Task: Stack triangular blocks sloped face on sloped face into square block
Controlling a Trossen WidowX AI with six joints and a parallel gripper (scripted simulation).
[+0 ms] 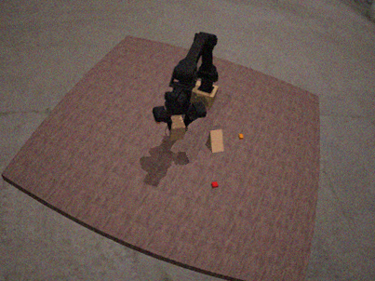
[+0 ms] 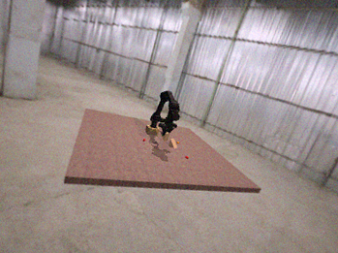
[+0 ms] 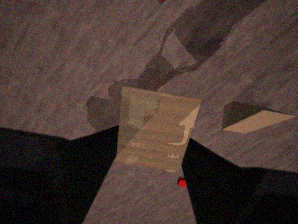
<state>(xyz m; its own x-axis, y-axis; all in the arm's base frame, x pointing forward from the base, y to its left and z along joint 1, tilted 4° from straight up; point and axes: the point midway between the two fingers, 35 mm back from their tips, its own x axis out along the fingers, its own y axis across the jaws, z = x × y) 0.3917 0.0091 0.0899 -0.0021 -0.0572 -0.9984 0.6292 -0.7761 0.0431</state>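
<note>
One triangular wooden block (image 1: 178, 129) (image 2: 166, 136) (image 3: 156, 130) is held in the air between the fingers; its shadow falls on the table apart from it. My gripper (image 1: 177, 120) (image 3: 151, 133) is shut on this block. The other triangular block (image 1: 216, 140) (image 2: 173, 143) (image 3: 260, 121) rests on the table, with a pale face showing. In the top view it lies to the right of the held block and a little lower in the picture; in the wrist view it is at the right. The two blocks are apart.
The brown table (image 1: 109, 200) (image 2: 116, 168) carries a small red cube (image 1: 214, 184) (image 2: 186, 157) and a small orange cube (image 1: 241, 136) (image 2: 178, 142) near the resting block. Another red cube (image 2: 144, 140) lies left of the gripper. A wooden box (image 1: 199, 98) (image 2: 150, 129) is at the arm's base.
</note>
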